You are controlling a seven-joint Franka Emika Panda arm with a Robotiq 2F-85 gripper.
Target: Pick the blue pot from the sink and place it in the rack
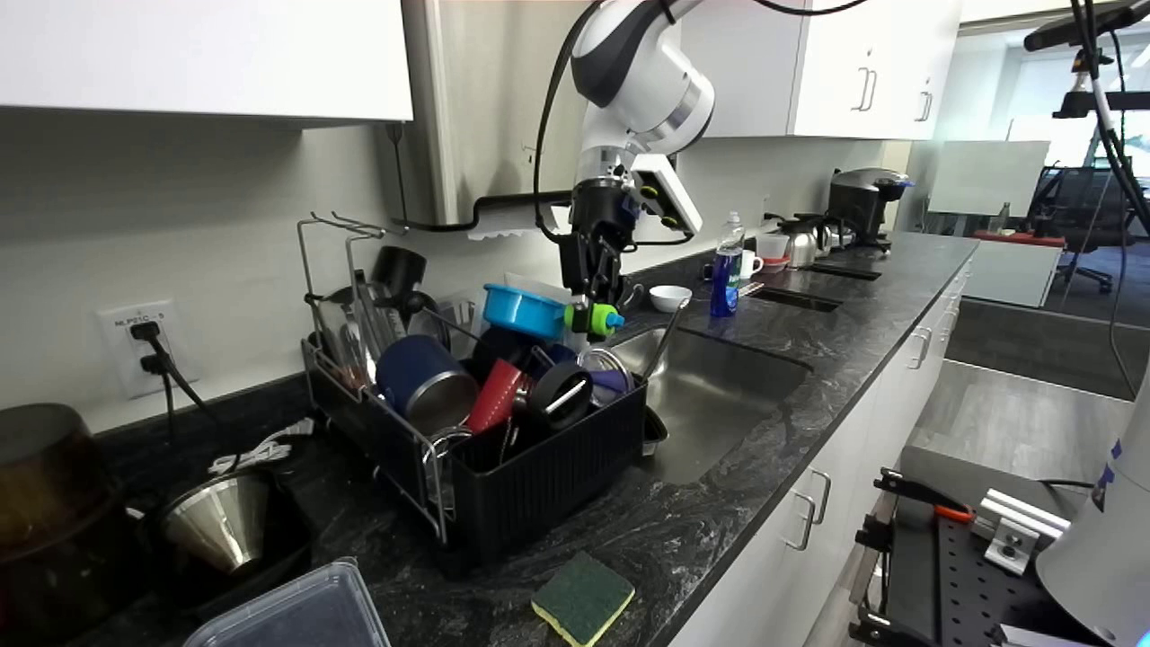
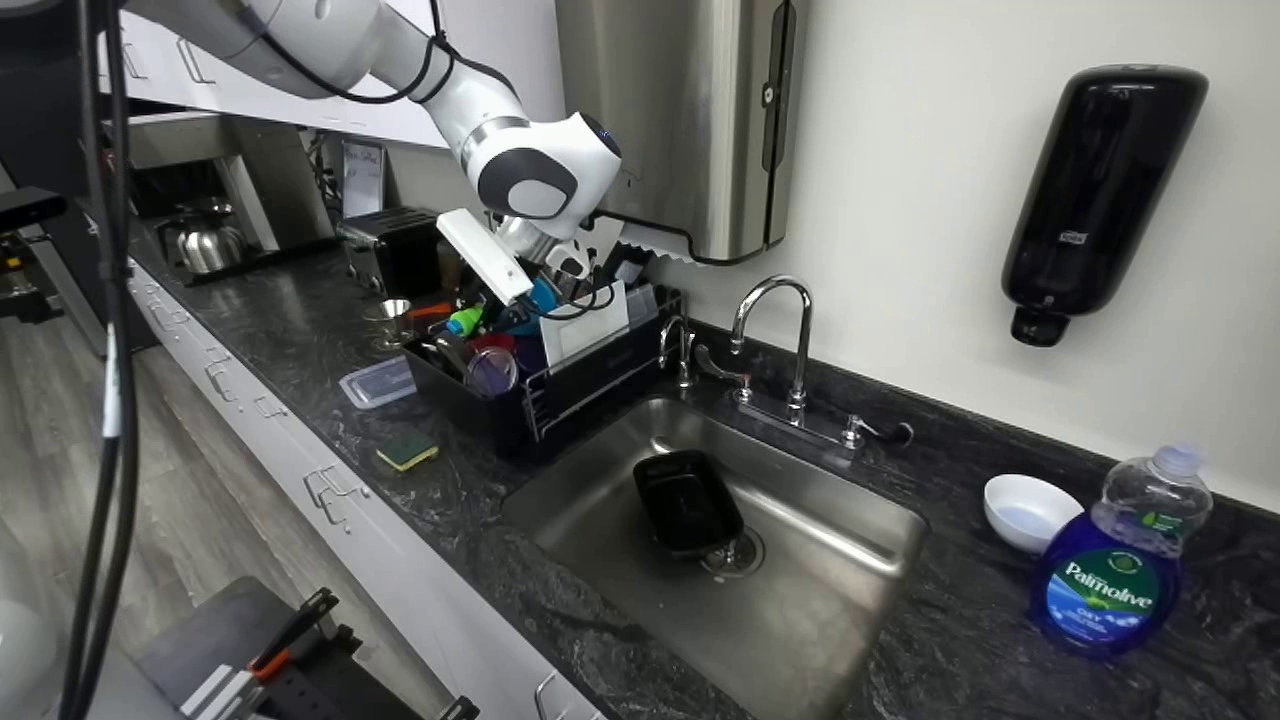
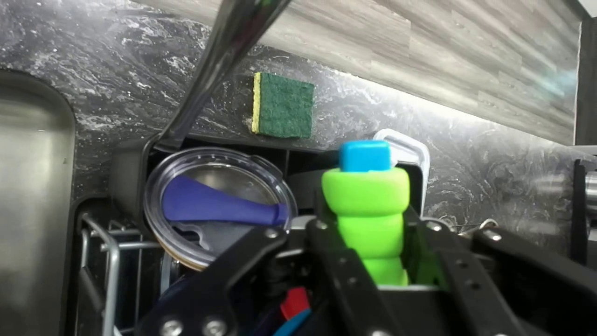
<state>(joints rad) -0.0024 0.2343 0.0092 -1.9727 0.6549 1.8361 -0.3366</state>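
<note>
The blue pot (image 1: 521, 310) has a light-blue bowl and a bright green handle. It is over the dishes piled in the black rack (image 1: 548, 490); I cannot tell whether its bottom touches them. My gripper (image 1: 588, 319) points down with its fingers on both sides of the green handle, shut on it. In the wrist view the handle (image 3: 368, 200) lies between the fingers (image 3: 366, 228), its blue end sticking out. In an exterior view the pot's blue side (image 2: 541, 297) is partly hidden by the wrist. The sink (image 2: 830, 630) is beside the rack.
A black tray (image 2: 690, 500) lies in the sink. The rack holds a dark blue mug (image 1: 422, 382), lids and utensils; a ladle handle (image 3: 205, 79) sticks up. A sponge (image 1: 584, 598) lies in front. A steel dispenser (image 2: 680, 120) hangs on the wall by the arm.
</note>
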